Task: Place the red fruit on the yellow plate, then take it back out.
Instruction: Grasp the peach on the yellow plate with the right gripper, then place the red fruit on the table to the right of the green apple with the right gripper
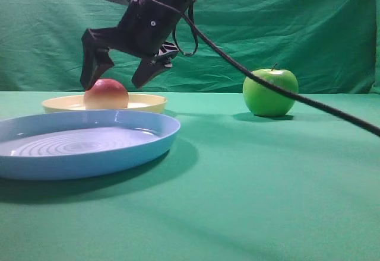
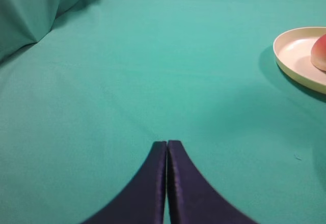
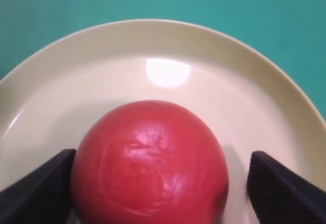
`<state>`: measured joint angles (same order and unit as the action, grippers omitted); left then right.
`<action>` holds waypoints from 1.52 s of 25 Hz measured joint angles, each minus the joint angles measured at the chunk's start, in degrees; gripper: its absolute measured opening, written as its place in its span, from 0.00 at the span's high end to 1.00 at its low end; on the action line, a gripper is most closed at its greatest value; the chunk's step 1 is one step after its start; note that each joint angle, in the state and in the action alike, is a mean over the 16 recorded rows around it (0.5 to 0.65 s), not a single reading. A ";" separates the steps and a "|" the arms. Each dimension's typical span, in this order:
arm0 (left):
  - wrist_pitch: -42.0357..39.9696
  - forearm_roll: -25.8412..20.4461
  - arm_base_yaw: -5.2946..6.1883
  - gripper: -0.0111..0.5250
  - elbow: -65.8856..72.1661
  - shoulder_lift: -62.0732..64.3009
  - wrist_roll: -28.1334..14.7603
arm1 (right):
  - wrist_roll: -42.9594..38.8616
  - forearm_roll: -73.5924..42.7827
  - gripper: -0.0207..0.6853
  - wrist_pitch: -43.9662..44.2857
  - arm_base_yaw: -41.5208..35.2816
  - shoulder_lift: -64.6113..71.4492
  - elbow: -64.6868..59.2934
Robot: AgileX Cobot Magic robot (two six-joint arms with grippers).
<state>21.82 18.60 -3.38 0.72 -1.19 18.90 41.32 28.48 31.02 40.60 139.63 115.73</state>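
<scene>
Now red fruit (image 1: 105, 94) resting on yellow plate (image 1: 145, 101), right hand (image 1: 119, 77) released above it, left hand (image 2: 167, 145) clenched over desk (image 2: 153, 71).

I see a small round red fruit (image 1: 105, 94) fading peach below, shallow cream-yellow plastic plate (image 1: 145, 102), ringed light-blue plate (image 1: 89, 148), glossy green apple (image 1: 270, 92), green cloth (image 1: 267, 184).

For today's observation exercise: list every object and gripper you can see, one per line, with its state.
red fruit: resting on the yellow plate, ungripped
yellow plate: holding the fruit
blue plate: empty
green apple: upright on cloth
right gripper: open above the fruit
left gripper: shut, empty
</scene>
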 joint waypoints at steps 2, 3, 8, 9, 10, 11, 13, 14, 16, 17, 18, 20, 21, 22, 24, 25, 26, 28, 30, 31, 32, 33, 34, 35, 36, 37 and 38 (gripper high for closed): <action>0.00 0.00 0.00 0.98 0.00 0.00 0.00 | 0.26 0.04 0.29 -0.06 0.03 0.34 0.12; 0.00 0.00 0.00 0.98 0.00 0.00 0.00 | 0.37 0.05 0.33 0.18 0.02 0.45 0.23; 0.00 0.00 0.00 0.98 0.00 0.00 0.00 | 0.39 0.03 0.54 4.16 -0.56 -0.29 1.61; 0.00 0.00 0.00 0.98 0.00 0.00 0.00 | 0.29 0.02 0.57 5.35 -0.79 -0.74 2.00; 0.00 0.00 0.00 0.98 0.00 0.00 0.00 | 0.10 0.00 0.61 6.62 -1.05 -1.29 2.40; 0.00 0.00 0.00 0.98 0.00 0.00 0.00 | -0.17 -0.03 0.63 7.98 -1.36 -1.94 2.81; 0.00 0.00 0.00 0.98 0.00 0.00 0.00 | -0.91 -0.17 0.67 10.93 -2.05 -3.57 3.62; 0.00 0.00 0.00 0.98 0.00 0.00 0.00 | -1.39 -0.33 0.68 12.50 -2.43 -4.53 4.03; 0.00 0.00 0.00 0.98 0.00 0.00 0.00 | -2.68 -0.97 0.69 15.86 -3.21 -6.79 4.84; 0.00 0.00 0.00 0.98 0.00 0.00 0.00 | -3.54 -1.50 0.69 17.60 -3.59 -8.07 5.21; 0.00 0.00 0.00 0.98 0.00 0.00 0.00 | -4.57 -2.18 0.70 19.29 -3.96 -9.42 5.56; 0.00 0.00 0.00 0.98 0.00 0.00 0.00 | -6.97 -3.97 0.70 22.54 -4.64 -12.34 6.10; 0.00 0.00 0.00 0.98 0.00 0.00 0.00 | -8.31 -5.03 0.70 24.02 -4.94 -13.85 6.30; 0.00 0.00 0.00 0.98 0.00 0.00 0.00 | -9.70 -6.16 0.71 25.41 -5.21 -15.40 6.41; 0.00 0.00 0.00 0.98 0.00 0.00 0.00 | -12.54 -8.57 0.71 27.92 -5.66 -18.63 6.33; 0.00 0.00 0.00 0.98 0.00 0.00 0.01 | -13.94 -9.81 0.71 29.06 -5.85 -20.26 6.11; 0.00 0.00 0.00 0.98 0.00 0.00 0.02 | -15.32 -11.04 0.71 30.15 -6.02 -21.91 5.73; 0.00 0.00 0.00 0.98 0.00 0.00 0.03 | -17.90 -13.50 0.71 32.07 -6.35 -25.30 4.53; 0.00 0.00 0.00 0.98 0.00 0.00 0.05 | -20.33 -15.79 0.71 33.56 -6.78 -28.75 2.55; 0.00 0.00 0.00 0.98 0.00 0.00 0.06 | -21.43 -16.81 0.71 34.11 -7.07 -30.51 1.24; 0.00 0.00 0.00 0.98 0.00 0.00 0.06 | -22.46 -17.72 0.71 34.51 -7.43 -32.29 -0.31; 0.00 0.00 0.00 0.98 0.00 0.00 0.07 | -23.36 -18.47 0.71 34.73 -7.86 -34.11 -2.11; 0.00 0.00 0.00 0.98 0.00 0.00 0.08 | -24.09 -19.10 0.71 34.77 -8.36 -36.00 -4.12; 0.00 0.00 0.00 0.98 0.00 0.00 0.09 | -24.68 -19.56 0.71 34.63 -8.93 -37.94 -6.39; 0.00 0.00 0.00 0.98 0.00 0.00 0.09 | -25.19 -19.90 0.71 34.32 -9.57 -39.93 -8.92; 0.00 0.00 0.00 0.98 0.00 0.00 0.10 | -25.61 -20.13 0.71 33.82 -10.26 -41.97 -11.70; 0.00 0.00 0.00 0.98 0.00 0.00 0.11 | -25.97 -20.28 0.71 33.12 -11.01 -44.06 -14.68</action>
<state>21.82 18.60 -3.38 0.72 -1.19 19.01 15.35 8.20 64.14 29.59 95.58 101.05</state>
